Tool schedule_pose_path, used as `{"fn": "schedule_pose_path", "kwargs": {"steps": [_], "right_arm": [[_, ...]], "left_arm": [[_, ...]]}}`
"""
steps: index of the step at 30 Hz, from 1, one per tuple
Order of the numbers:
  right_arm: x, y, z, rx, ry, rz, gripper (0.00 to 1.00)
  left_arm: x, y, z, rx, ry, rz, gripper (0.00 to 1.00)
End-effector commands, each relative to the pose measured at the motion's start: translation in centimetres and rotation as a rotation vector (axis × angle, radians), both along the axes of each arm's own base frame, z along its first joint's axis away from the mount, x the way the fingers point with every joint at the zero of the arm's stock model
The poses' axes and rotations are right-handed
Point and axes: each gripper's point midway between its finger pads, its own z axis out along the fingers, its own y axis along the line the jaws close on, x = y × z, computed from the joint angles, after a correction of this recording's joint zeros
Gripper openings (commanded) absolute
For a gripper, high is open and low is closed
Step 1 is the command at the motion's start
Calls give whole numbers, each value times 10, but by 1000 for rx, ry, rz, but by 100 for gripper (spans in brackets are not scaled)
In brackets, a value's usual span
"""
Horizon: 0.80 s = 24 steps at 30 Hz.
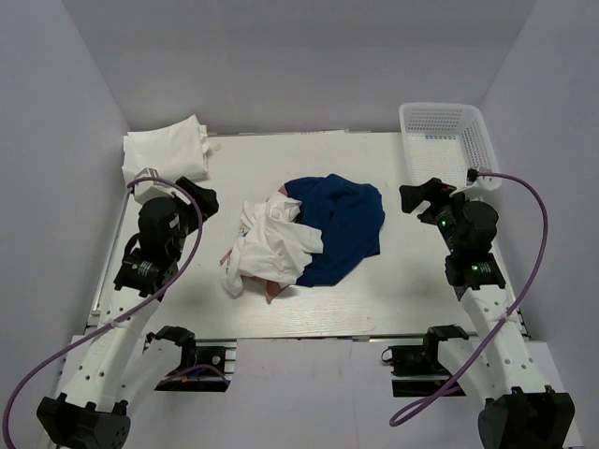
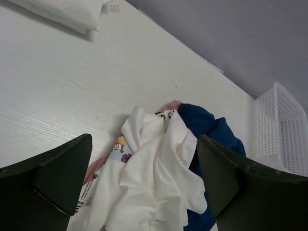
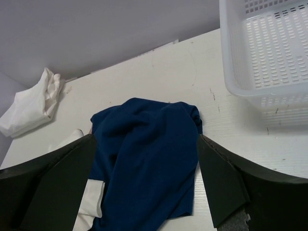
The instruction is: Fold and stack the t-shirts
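Note:
A crumpled white t-shirt (image 1: 271, 245) with a small printed patch lies mid-table, partly over a crumpled navy blue t-shirt (image 1: 342, 224). A bit of pink cloth (image 1: 272, 289) shows under the white one. A folded white bundle (image 1: 167, 150) sits at the far left corner. My left gripper (image 1: 208, 198) is open and empty, left of the heap; the white tee (image 2: 154, 178) lies ahead between its fingers. My right gripper (image 1: 418, 198) is open and empty, right of the heap; the navy tee (image 3: 149, 154) lies ahead of it.
A white plastic basket (image 1: 447, 140) stands at the far right corner, also in the right wrist view (image 3: 269, 48). Grey walls enclose the table on three sides. The folded bundle shows at the top left of the left wrist view (image 2: 62, 12).

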Motion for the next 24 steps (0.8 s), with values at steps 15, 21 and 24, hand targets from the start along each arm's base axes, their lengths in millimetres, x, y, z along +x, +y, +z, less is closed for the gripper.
{"fn": "schedule_pose_path", "kwargs": {"steps": [15, 21, 24], "right_arm": [[16, -28, 0, -155, 99, -123, 91], [32, 33, -18, -107, 173, 207, 91], [42, 54, -37, -91, 241, 271, 91]], "left_arm": [[-1, -4, -23, 24, 63, -34, 100], [3, -5, -26, 47, 77, -40, 100], [3, -5, -34, 52, 97, -40, 100]]}}
